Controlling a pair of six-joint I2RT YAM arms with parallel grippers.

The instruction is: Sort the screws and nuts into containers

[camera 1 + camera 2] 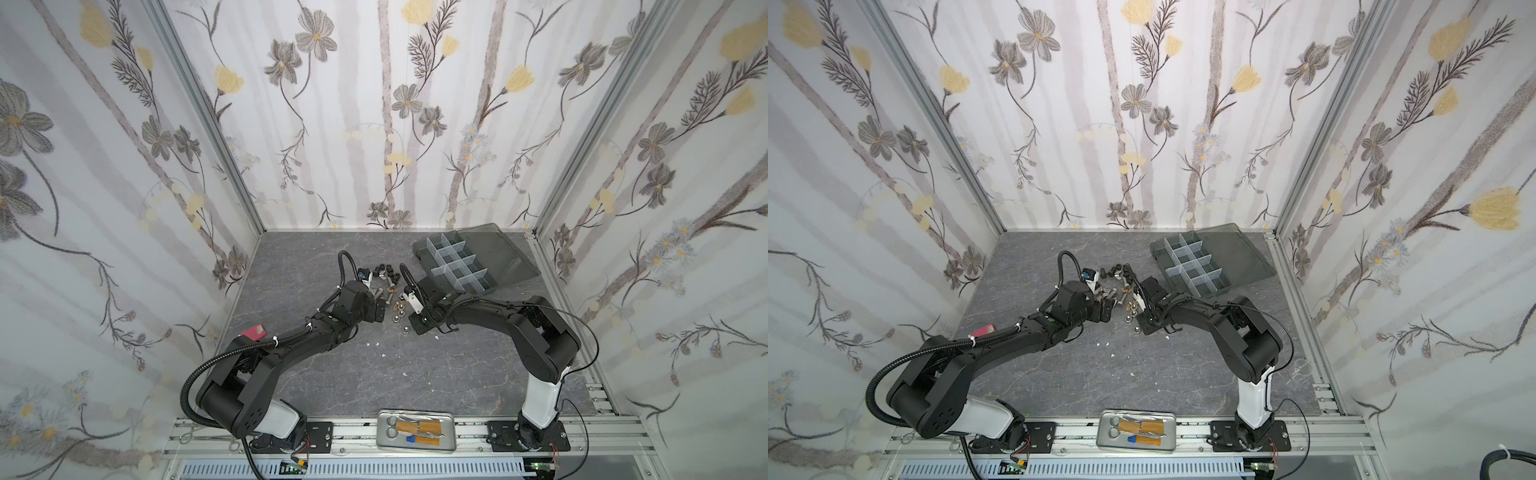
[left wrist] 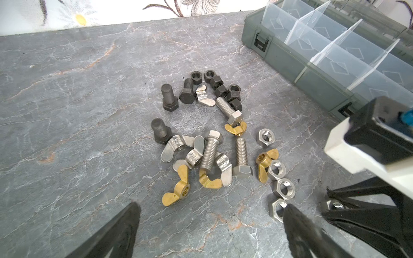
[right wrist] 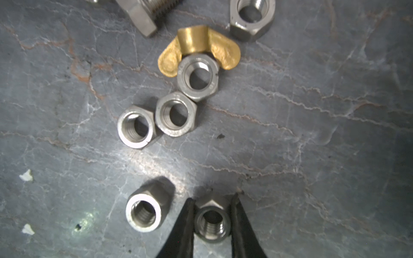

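Observation:
The screws and nuts (image 1: 386,286) lie in a loose pile on the grey mat, left of the open organizer box and its containers (image 1: 455,266). The left wrist view shows black bolts (image 2: 168,98), silver bolts (image 2: 210,152), brass wing nuts (image 2: 176,189) and silver hex nuts (image 2: 285,188). My right gripper (image 3: 213,198) is shut on a silver hex nut (image 3: 212,223) low over the mat, beside another nut (image 3: 144,212). My left gripper (image 2: 211,206) hangs open and empty at the near edge of the pile. One of its fingers (image 2: 297,223) is next to a silver nut (image 2: 278,208).
The box's smoky lid (image 1: 498,249) lies open towards the back right wall. A silver tray (image 1: 417,430) with scissors sits at the front edge. A red object (image 1: 255,331) lies by the left arm. White specks (image 1: 376,344) dot the mat. Patterned walls close three sides.

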